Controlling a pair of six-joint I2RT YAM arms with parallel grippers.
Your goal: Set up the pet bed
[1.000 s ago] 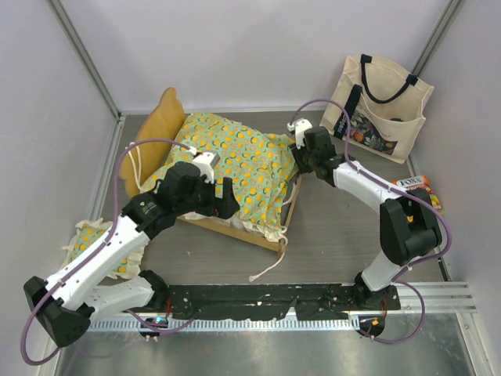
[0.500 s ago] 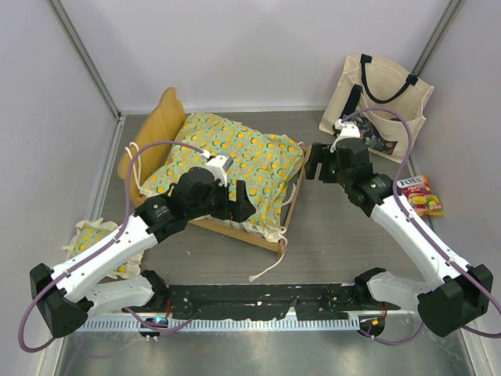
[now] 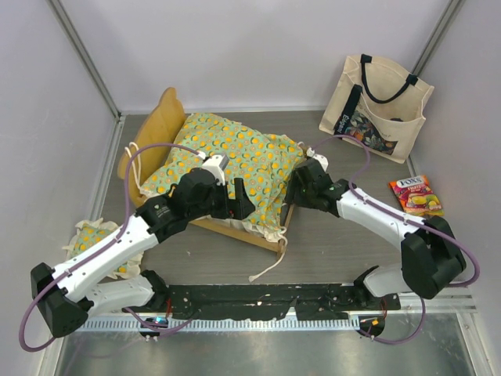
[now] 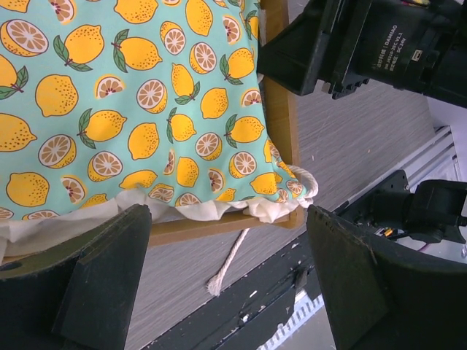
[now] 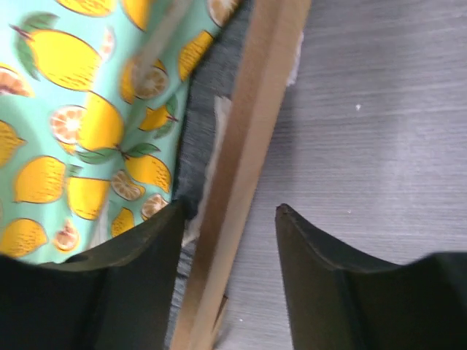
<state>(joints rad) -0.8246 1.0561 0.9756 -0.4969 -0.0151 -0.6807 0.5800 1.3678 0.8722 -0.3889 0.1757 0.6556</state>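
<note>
The pet bed has a light-wood frame [image 3: 235,229] with a curved headboard [image 3: 159,125]. Its lemon-print mattress cushion [image 3: 235,157] lies in the frame, cream ruffle spilling over the near rail [image 4: 211,226]. My left gripper [image 3: 239,200] hovers open over the bed's near right corner, nothing between its fingers [image 4: 95,284]. My right gripper [image 3: 296,188] is open at the bed's right side. Its jaws straddle the wooden side rail [image 5: 244,168], with the cushion [image 5: 80,124] to the left and a gap beside the right finger [image 5: 343,284].
A small matching ruffled pillow [image 3: 95,239] lies at the near left. A cream tote bag [image 3: 377,102] leans on the back right wall, and a snack packet [image 3: 416,194] lies near it. A loose cord [image 3: 270,262] trails from the bed's near corner toward the base rail [image 3: 258,301].
My right arm swung away from the bed's far right corner, then came back lower down onto the right side rail. My left gripper shifted slightly right along the near rail.
</note>
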